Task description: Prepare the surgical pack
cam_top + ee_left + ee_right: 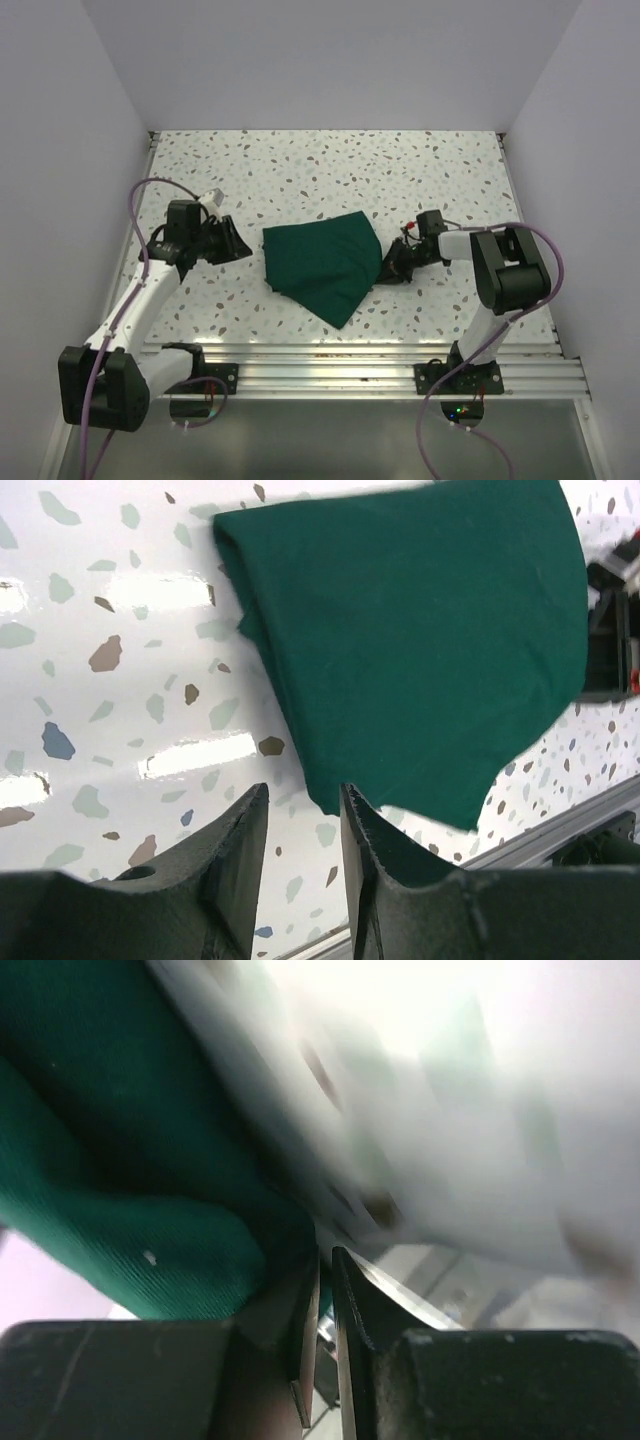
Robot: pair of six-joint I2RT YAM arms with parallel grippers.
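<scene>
- Green drape [320, 262] folded into a rough wedge mid-table [330, 170], point toward the near edge, lying flat between the two arms.
- Right gripper [386, 272] at the drape's right edge, jaws pressed nearly together. Looks like a thin pinch of cloth; wrist view is blurred, so not certain how many layers.
- Left gripper [300, 802] just off the drape's left side, not touching, jaws spread with nothing between them.
- Step in hand, as a guess: left side freed, right side to carry the next fold or pull.
- Grip the hem only, not the whole stack, otherwise the layers drag together and bunch.
- Pull low and slow across the table so the fold doesn't flip or skew.
- Bring the left jaws in to pin or take the far-left corner before any big move.
- Risk: a one-sided pull slides the whole bundle instead of folding it.
</scene>
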